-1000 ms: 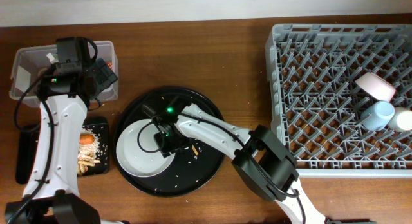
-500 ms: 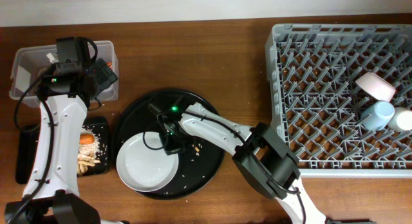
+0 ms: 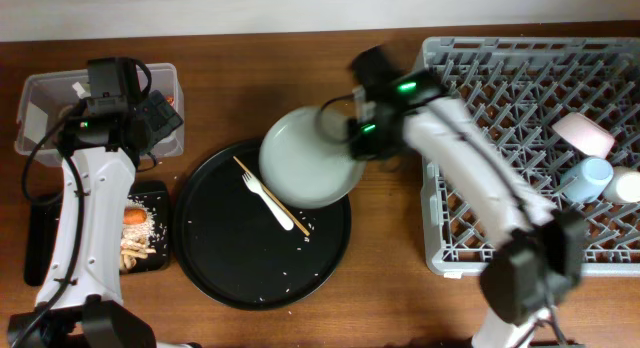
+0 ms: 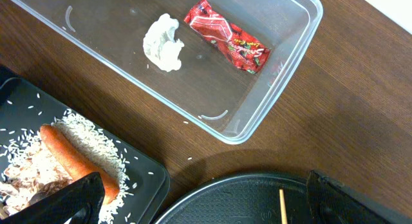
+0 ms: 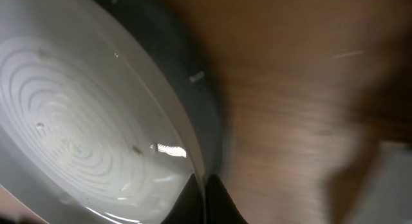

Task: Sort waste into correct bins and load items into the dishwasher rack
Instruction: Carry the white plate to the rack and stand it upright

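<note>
Right gripper [image 3: 358, 128] is clamped on the rim of the plate [image 3: 310, 156]. The right wrist view is blurred but shows the dark fingers [image 5: 212, 197] pinching the plate's edge [image 5: 96, 121]. Plate is held up off the table [image 3: 380, 218], tilted, its lower edge overlapping the upper right rim of the round tray [image 3: 220, 258], with the rack [image 3: 500, 88] just beside the gripper on the right. Fork [image 3: 270, 203] and a chopstick [image 3: 243, 166] lie together on the round tray, slanting from upper left to lower right, with a few loose rice grains nearby. Bowl [image 3: 583, 133], blue cup [image 3: 590, 176] and white cup [image 3: 628, 185] sit close together at the rack's right edge. Left gripper [image 4: 203, 185] is spread wide and empty, hanging above the table near the tub [image 4: 283, 76]. Inside the tub are the tissue [image 4: 163, 42] and the wrapper [image 4: 226, 36], near each other but apart. Flat tray [image 4: 19, 114] sits just beside the tub and holds the carrot [image 4: 77, 161] lying on the rice [image 4: 90, 137]. The round tray's rim [image 4: 257, 198] and a chopstick tip [image 4: 281, 205] show at the bottom of the left wrist view.
</note>
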Action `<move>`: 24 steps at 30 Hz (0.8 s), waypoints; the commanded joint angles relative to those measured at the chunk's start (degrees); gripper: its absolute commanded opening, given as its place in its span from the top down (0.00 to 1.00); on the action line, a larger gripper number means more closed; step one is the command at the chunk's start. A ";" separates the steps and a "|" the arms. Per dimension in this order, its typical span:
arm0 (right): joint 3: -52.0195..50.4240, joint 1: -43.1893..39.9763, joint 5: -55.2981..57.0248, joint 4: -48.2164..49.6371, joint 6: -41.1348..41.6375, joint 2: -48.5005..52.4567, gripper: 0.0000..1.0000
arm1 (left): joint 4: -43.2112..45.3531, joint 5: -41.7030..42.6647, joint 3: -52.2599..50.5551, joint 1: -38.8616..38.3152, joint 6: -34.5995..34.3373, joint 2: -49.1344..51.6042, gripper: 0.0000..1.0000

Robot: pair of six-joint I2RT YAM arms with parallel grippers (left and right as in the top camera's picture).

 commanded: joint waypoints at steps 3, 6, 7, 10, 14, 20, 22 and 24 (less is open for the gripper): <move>0.22 -17.81 14.27 -1.79 -2.69 -7.85 0.96 | -0.04 0.42 0.13 0.15 -0.33 0.17 0.01; 0.20 -28.48 20.87 -0.24 -2.71 -7.48 0.96 | -0.04 0.42 0.13 0.15 -0.33 0.17 0.01; 0.20 -31.41 23.15 1.44 -2.91 -7.45 0.96 | -0.04 0.42 0.11 0.15 -0.33 0.17 0.01; 0.20 -35.76 27.19 6.03 -6.14 -7.02 0.96 | -0.04 0.42 0.11 0.15 -0.33 0.17 0.01; 0.20 -36.79 33.94 11.80 -9.46 -6.80 0.96 | -0.04 0.42 0.11 0.15 -0.33 0.17 0.01; 0.17 -36.68 38.97 15.17 -11.89 -2.34 0.96 | -0.04 0.42 0.11 0.15 -0.33 0.17 0.01; 0.15 -35.23 38.82 14.95 -11.87 -0.52 0.96 | -0.04 0.42 0.11 0.15 -0.33 0.17 0.01; 0.15 -33.64 39.08 15.06 -11.87 0.44 0.96 | -0.04 0.42 0.11 0.15 -0.33 0.17 0.01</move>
